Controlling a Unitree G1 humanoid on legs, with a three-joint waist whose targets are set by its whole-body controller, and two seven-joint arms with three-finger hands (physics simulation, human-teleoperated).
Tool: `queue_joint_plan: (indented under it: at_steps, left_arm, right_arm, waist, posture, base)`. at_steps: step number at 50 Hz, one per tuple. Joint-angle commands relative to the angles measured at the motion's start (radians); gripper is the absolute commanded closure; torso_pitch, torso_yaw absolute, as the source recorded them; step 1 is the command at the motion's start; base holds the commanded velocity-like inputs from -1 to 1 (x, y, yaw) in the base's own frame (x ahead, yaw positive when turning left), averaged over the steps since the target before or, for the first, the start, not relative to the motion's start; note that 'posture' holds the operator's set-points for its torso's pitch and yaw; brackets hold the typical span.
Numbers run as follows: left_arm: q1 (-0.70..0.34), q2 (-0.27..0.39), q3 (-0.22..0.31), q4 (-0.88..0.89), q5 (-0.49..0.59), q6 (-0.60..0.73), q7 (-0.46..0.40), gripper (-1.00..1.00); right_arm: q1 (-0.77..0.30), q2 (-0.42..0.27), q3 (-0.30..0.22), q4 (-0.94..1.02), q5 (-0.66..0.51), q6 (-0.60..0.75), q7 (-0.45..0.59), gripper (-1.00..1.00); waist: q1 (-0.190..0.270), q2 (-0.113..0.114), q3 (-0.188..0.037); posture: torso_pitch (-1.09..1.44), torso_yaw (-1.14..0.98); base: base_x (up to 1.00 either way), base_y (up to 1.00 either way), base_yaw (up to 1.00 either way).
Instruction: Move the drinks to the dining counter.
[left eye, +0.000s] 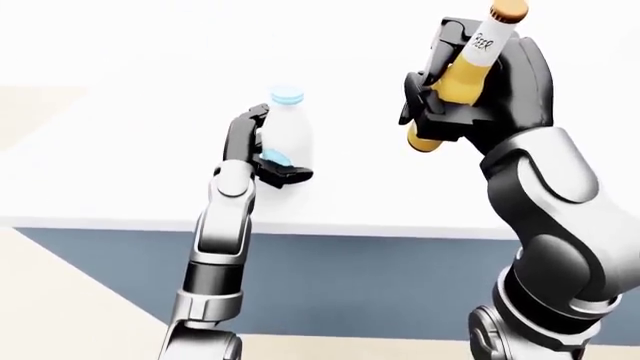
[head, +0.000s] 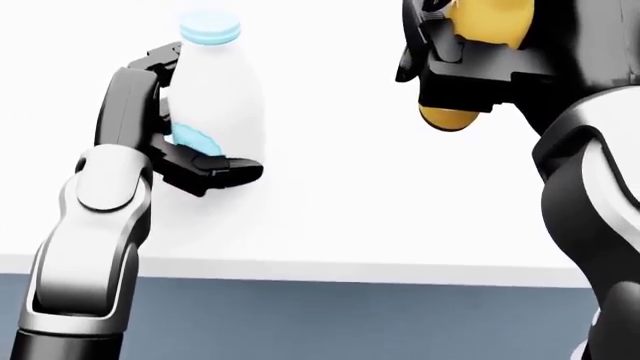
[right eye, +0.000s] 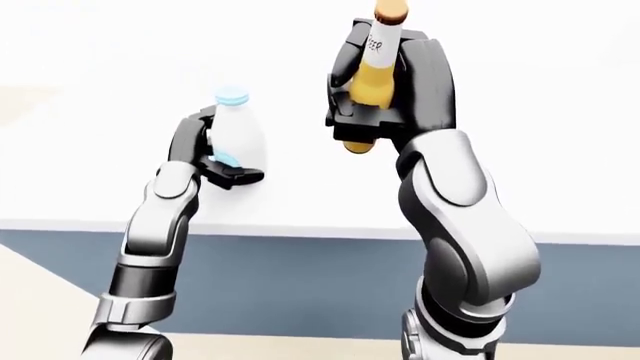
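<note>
A white milk bottle (head: 225, 82) with a pale blue cap stands upright over the white dining counter (left eye: 110, 187), left of centre in all views. My left hand (head: 205, 112) is shut on it, thumb low on its near side and fingers behind. Whether its base touches the counter I cannot tell. An amber beer bottle (left eye: 470, 71) with a brown cap and white label is held upright in the air, higher and to the right, with my right hand (left eye: 450, 90) shut on it. Its lower end (head: 445, 118) shows under the fingers.
The counter's near edge (left eye: 380, 229) runs across the eye views, with a blue-grey side panel (left eye: 380, 285) beneath it. Tan floor (left eye: 60, 300) shows at the lower left. The white top stretches far to the left and right of the bottles.
</note>
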Motion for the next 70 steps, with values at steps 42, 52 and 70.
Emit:
queue_joint_plan:
  at_steps: [42, 52, 70]
  left_arm:
    - [0.109, 0.037, 0.028, -0.457, 0.02, 0.189, -0.091, -1.0]
    - [0.172, 0.071, 0.091, -0.7, -0.015, 0.316, -0.129, -1.0]
    - [0.232, 0.127, 0.172, -1.063, -0.144, 0.556, -0.111, -1.0]
  right_arm:
    - [-0.05, 0.035, 0.02, 0.107, -0.025, -0.105, 0.032, 1.0]
    - [-0.039, 0.071, 0.053, 0.326, -0.109, -0.233, 0.072, 1.0]
    - [-0.039, 0.106, 0.065, 0.545, -0.242, -0.348, 0.074, 1.0]
  waist:
    - [-0.01, 0.006, -0.026]
    - [-0.01, 0.012, -0.025]
    - [-0.009, 0.021, -0.02]
  posture:
    - [0.0, 0.0]
    - [0.0, 0.0]
    - [0.0, 0.0]
  base:
    - [0.0, 0.0, 0.0]
    - [0.0, 0.0, 0.0]
    - [0.0, 0.0, 0.0]
